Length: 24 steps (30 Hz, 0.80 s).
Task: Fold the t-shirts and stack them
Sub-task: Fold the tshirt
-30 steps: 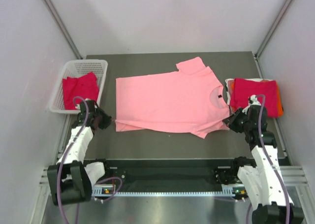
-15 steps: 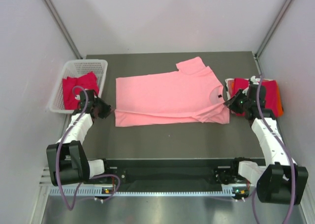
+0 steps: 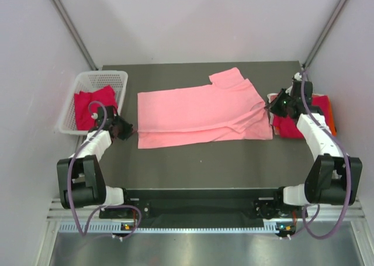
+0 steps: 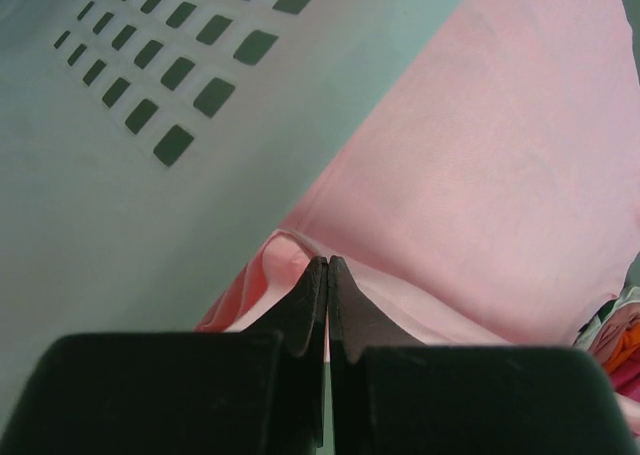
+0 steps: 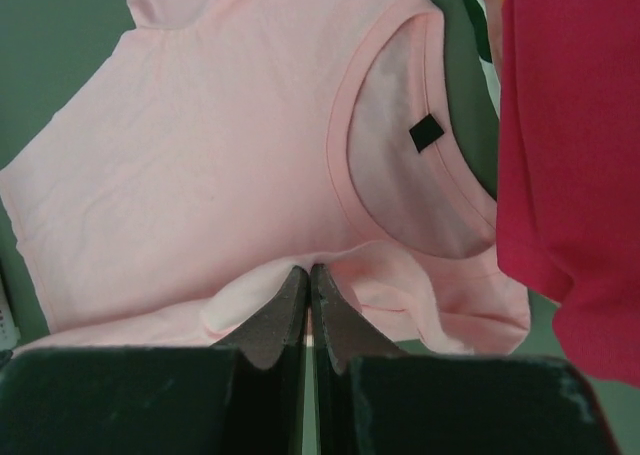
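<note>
A salmon-pink t-shirt (image 3: 198,114) lies spread on the dark table, its near long edge folded up over the body. My left gripper (image 3: 130,129) is shut on its bottom hem corner (image 4: 290,255) beside the basket. My right gripper (image 3: 270,106) is shut on the shoulder edge by the collar (image 5: 385,165). A stack of folded crimson-magenta t-shirts (image 3: 304,117) with orange and white edges lies at the right, and shows in the right wrist view (image 5: 575,145). Another crimson t-shirt (image 3: 90,105) lies in the basket.
A white plastic mesh basket (image 3: 93,79) stands at the table's left edge, its wall (image 4: 150,105) close to my left gripper. Grey enclosure walls stand on both sides and behind. The bare table strip (image 3: 204,161) lies between the shirt and the arm bases.
Both grippers have moved away from the bases, carrying the shirt's near edge up over its body. The near sleeve is now folded in and the shirt looks narrower.
</note>
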Available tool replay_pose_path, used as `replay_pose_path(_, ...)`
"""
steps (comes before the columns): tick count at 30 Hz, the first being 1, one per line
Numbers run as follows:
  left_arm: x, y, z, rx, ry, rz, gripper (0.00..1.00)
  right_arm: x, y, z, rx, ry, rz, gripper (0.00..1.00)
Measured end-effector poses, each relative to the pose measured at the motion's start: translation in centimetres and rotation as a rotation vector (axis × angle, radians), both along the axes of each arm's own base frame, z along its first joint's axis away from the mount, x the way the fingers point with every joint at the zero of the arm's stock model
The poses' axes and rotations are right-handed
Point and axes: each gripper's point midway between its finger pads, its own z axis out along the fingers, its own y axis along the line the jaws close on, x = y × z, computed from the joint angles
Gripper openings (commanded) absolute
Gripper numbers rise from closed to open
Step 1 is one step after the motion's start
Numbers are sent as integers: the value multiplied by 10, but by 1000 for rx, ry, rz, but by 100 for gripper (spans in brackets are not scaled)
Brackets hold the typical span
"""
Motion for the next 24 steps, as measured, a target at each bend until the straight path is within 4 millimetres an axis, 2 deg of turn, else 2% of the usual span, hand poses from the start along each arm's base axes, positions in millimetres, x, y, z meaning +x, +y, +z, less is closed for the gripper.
replay_pose_path(9,11,2,-2,1,-13,1,0,22,0,-17,4,51,12,0)
replay_pose_path(18,24,6,2,11,-20,16,0,36,6,-24,-2,69,27,0)
replay_pose_path(24,32,7,2,1,-35,31,0,54,10,-26,-13,73,33,0)
